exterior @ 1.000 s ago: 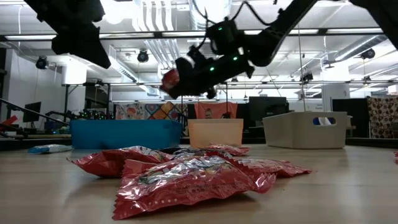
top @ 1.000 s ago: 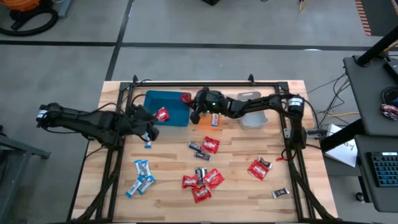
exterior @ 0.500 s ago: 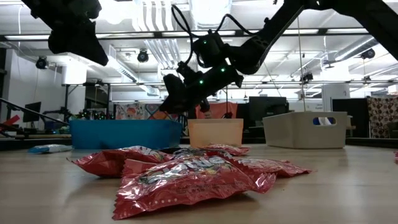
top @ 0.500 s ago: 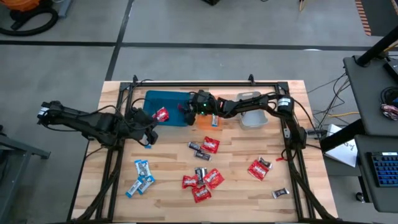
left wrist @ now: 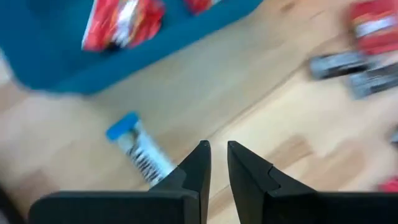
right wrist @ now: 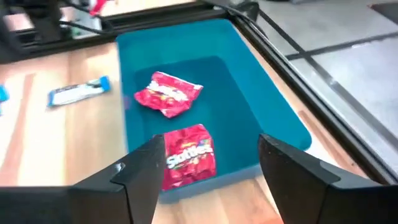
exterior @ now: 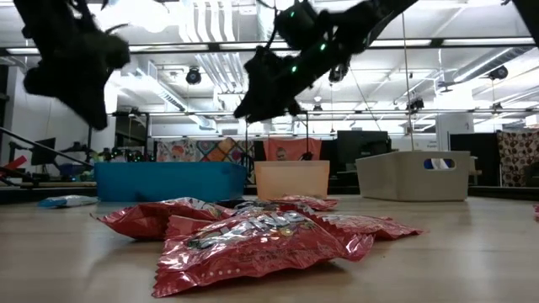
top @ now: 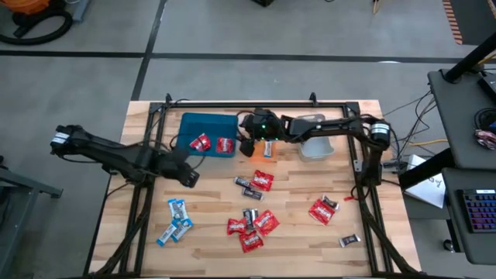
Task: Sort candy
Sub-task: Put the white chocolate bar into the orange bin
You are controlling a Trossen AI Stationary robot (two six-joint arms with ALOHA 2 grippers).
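The blue tray (top: 208,133) holds two shiny red candy packs, one toward its middle (right wrist: 168,93) and one near its right end (right wrist: 186,155). My right gripper (right wrist: 211,177) hangs open over that right end (top: 245,145), with nothing between its fingers. My left gripper (left wrist: 217,163) is shut and empty, raised over the wood in front of the tray (top: 188,177). A blue-and-white candy (left wrist: 140,152) lies flat on the table just beside its fingers. More candy lies loose on the table: red (top: 249,226), blue-and-white (top: 177,219) and dark (top: 248,184).
An orange tray (exterior: 291,178) stands right of the blue one, partly under my right arm, and a grey tray (top: 316,147) stands farther right. More red candy (top: 322,211) and a dark one (top: 349,241) lie at the near right. Black frame rails (top: 256,104) edge the table.
My right gripper carried a red candy over the blue tray's right end and opened; the candy now lies in the tray. The gripper then rose and drew back toward the right. My left gripper sank toward the table's near edge and rolled, still shut.
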